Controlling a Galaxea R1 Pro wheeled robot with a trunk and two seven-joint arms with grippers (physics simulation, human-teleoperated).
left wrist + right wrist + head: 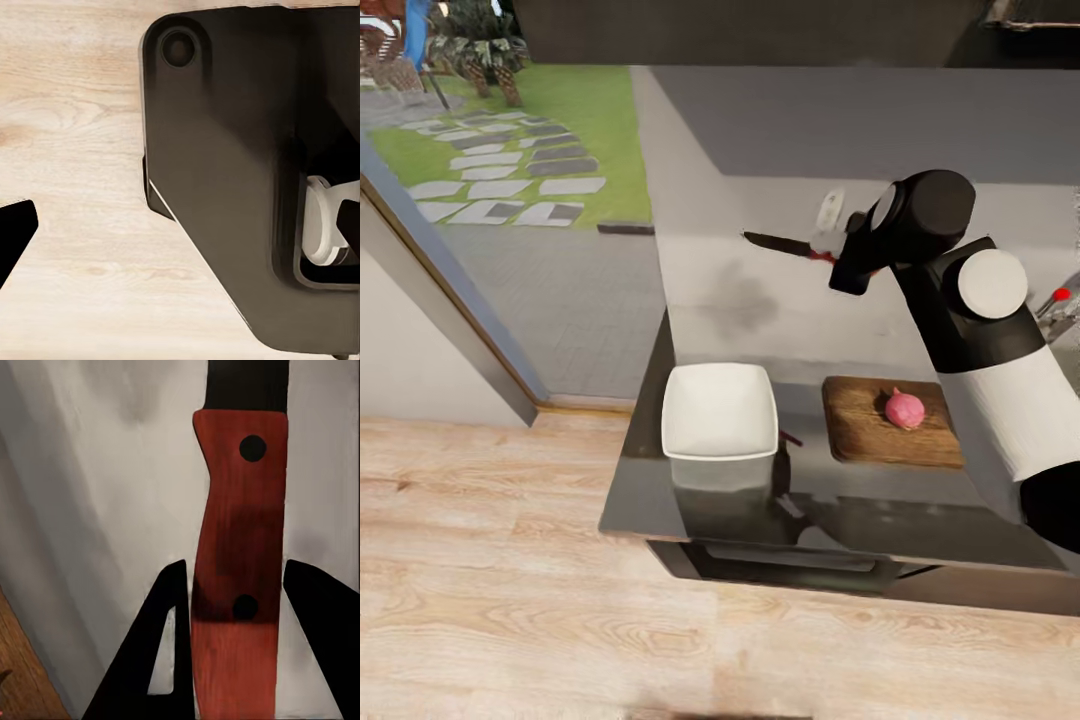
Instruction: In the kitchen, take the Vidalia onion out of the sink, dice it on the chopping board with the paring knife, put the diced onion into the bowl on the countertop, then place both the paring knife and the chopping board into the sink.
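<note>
Right end effector grips the paring knife above the countertop; left one's state unclear

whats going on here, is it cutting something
Not cutting yet. The right gripper holds the paring knife by its red handle, raised in the air above the countertop, blade pointing away from the arm. The Vidalia onion sits whole on the chopping board, already out of the sink. The white bowl stands empty beside the board.
</note>
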